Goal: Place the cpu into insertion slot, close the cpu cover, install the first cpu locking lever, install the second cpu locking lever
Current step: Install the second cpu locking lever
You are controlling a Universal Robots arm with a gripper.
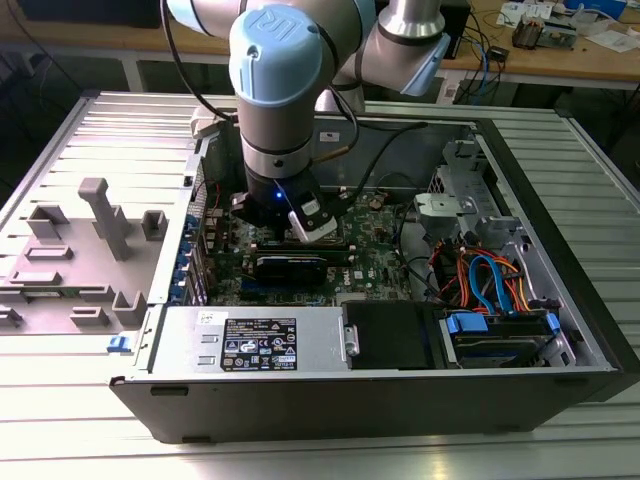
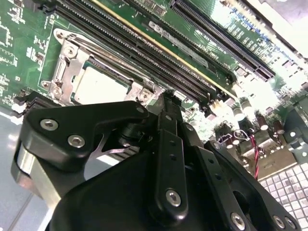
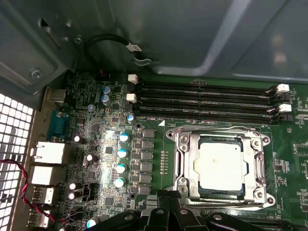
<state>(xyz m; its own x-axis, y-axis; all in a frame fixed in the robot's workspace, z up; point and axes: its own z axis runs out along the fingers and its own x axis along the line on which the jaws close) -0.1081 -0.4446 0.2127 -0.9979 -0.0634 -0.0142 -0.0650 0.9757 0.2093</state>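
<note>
Robotics laboratory or electronics workshop, opened computer case [image 1: 400, 370] lying on a ribbed aluminium bench [image 1: 60, 430], grey fixture blocks [image 1: 105, 215] alongside, wooden worktable [image 1: 560, 55] behind strewn with cables and parts

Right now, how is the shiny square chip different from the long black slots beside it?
The silver-grey square cpu is pale and compact; the long black memory slots are dark and narrow. The cpu sits inside a metal cpu cover; the slots lie bare. Both are on the green motherboard.

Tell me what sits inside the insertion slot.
The cpu lies inside the insertion slot, with the cpu cover framing its silver top. The contacts beneath are covered by the chip.
</note>
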